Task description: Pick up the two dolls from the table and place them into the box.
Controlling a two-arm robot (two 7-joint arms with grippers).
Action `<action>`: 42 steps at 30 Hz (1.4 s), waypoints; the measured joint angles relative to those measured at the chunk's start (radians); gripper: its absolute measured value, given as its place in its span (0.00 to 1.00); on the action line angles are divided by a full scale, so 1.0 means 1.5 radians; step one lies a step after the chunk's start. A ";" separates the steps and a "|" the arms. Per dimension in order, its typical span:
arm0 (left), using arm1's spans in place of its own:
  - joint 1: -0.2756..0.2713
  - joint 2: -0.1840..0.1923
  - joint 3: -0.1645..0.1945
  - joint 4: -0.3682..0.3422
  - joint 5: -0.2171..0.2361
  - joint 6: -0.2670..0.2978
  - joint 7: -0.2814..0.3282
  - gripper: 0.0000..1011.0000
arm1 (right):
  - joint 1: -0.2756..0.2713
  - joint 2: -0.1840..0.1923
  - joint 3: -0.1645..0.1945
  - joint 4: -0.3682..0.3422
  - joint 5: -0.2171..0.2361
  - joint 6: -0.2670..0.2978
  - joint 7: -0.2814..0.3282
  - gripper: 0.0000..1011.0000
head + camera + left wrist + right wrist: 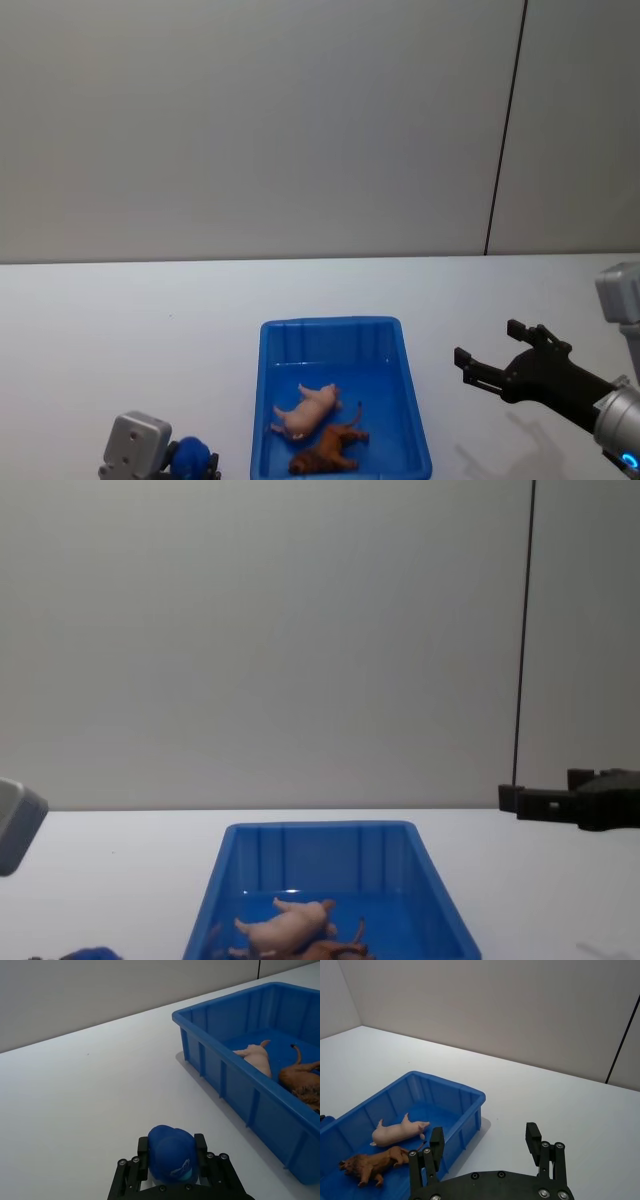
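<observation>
two dolls lie inside one blue box (410,415) on the worktop (120,320): one pig (305,410), with one lion (328,450) at its 5 o'clock. right end effector (492,355) hovers at the box's 3 o'clock, fingers apart; left end effector (172,1157) clamps a blue object (172,1152).

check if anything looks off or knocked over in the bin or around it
Both dolls lie tipped on their sides in the blue bin: the pig and, nearer the robot, the lion. Odder: the left gripper grips a small blue ball-like object. The right gripper hovers open beside the bin.
</observation>
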 joint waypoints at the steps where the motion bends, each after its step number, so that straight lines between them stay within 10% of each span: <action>1: -0.001 0.000 -0.001 0.000 0.001 0.000 0.000 0.55 | 0.000 0.000 0.000 0.000 0.000 0.000 0.000 0.99; 24: -0.071 -0.035 -0.016 -0.034 0.078 -0.029 -0.063 0.39 | 0.000 0.000 0.000 0.000 0.000 0.000 0.000 0.99; 42: -0.134 -0.104 0.011 -0.014 0.100 -0.072 -0.178 0.93 | 0.000 0.000 0.000 0.000 0.000 0.000 0.000 0.99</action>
